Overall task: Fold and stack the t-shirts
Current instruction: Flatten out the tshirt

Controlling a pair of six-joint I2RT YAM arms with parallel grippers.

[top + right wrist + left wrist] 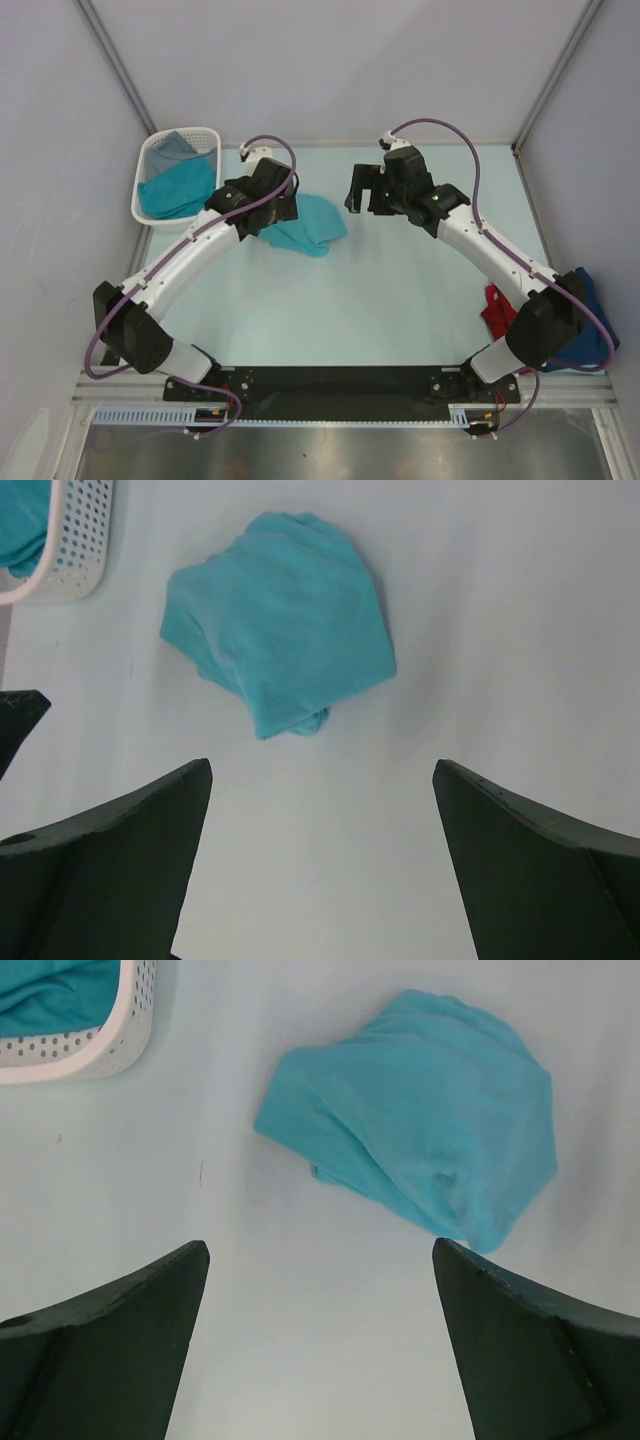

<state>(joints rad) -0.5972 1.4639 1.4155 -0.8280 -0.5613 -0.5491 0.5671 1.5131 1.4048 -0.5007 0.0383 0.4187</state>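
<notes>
A teal t-shirt (pixel 308 226) lies bunched in a loose lump on the pale table, and it also shows in the left wrist view (pixel 420 1130) and the right wrist view (pixel 280 630). My left gripper (pixel 272 212) hovers at the shirt's left edge, open and empty (pixel 320 1250), with bare table between its fingers. To the shirt's right my right gripper (pixel 365 195) hangs open and empty (pixel 320 770), clear of the cloth. Red (pixel 496 310) and navy (pixel 592 318) t-shirts lie at the right edge, partly behind the right arm.
A white slotted basket (pixel 143 205) stands at the back left with a teal shirt (pixel 178 190) and a grey one (pixel 172 148) inside. Its corner shows in both wrist views (pixel 125 1035) (pixel 85 540). Grey walls enclose the table on three sides.
</notes>
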